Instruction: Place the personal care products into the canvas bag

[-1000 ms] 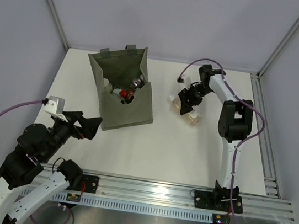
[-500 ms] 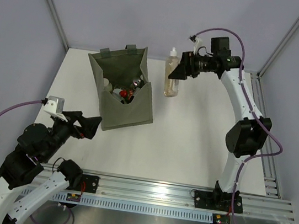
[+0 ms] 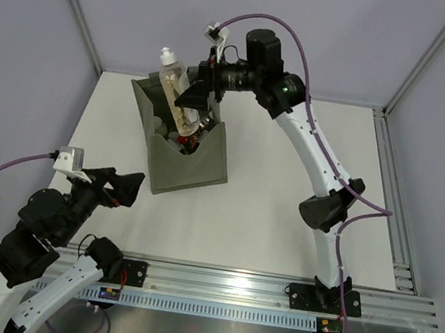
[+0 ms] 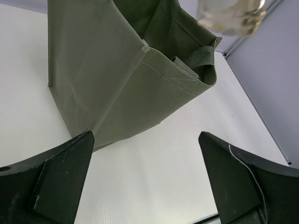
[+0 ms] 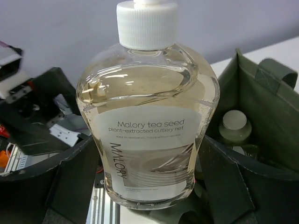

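Right gripper (image 3: 192,98) grips a translucent amber white-capped bottle (image 3: 173,87), tilted just above the open mouth of the boxy olive-green canvas bag (image 3: 193,171); left gripper (image 3: 126,188), spread wide and empty, sits near the bag's near corner.

We're in a robotics lab cell: white worktop (image 3: 265,214) mid-frame, plain grey wall panels (image 3: 349,35) across the top, aluminium posts (image 3: 75,7) at both upper corners, mounting rail (image 3: 223,281) along the bottom.

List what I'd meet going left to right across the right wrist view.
amber bottle held in the pincer → white-capped bottle down inside the bag → canvas bag handle
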Action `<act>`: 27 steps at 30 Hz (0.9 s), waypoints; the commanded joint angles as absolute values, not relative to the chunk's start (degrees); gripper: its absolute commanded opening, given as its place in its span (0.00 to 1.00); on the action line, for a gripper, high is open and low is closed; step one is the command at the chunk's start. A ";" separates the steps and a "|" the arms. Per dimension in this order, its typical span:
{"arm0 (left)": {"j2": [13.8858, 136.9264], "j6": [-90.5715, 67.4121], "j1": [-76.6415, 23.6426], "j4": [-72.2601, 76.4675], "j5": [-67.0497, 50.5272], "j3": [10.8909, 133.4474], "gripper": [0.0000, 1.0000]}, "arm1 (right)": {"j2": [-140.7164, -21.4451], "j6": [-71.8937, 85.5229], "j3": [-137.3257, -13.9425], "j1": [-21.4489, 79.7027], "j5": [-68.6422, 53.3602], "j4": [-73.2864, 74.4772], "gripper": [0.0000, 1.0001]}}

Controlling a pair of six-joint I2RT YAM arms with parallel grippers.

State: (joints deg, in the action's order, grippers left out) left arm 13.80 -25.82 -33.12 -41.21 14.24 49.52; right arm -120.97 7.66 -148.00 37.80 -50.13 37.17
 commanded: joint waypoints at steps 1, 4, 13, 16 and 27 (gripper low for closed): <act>12.92 -27.60 -33.31 -42.09 17.31 52.29 0.99 | -124.01 5.64 -147.05 38.41 -44.21 32.87 0.00; 12.57 -28.65 -33.31 -43.76 18.63 52.30 0.99 | -124.63 0.20 -144.76 38.58 -42.89 35.41 0.13; 15.98 -28.39 -33.31 -43.50 19.95 51.94 0.99 | -119.71 -16.26 -144.22 40.69 -31.84 46.40 0.99; 18.36 -28.04 -33.31 -44.03 19.86 52.65 0.99 | -117.87 -16.52 -145.20 40.43 -30.06 48.43 1.00; 17.06 -28.39 -33.31 -46.84 21.88 52.47 0.99 | -98.73 -3.00 -119.56 28.94 -9.49 36.23 1.00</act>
State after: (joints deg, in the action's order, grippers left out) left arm 18.50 -28.12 -33.12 -46.13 18.94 50.70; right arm -105.12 -8.80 -126.58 35.83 -17.47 42.22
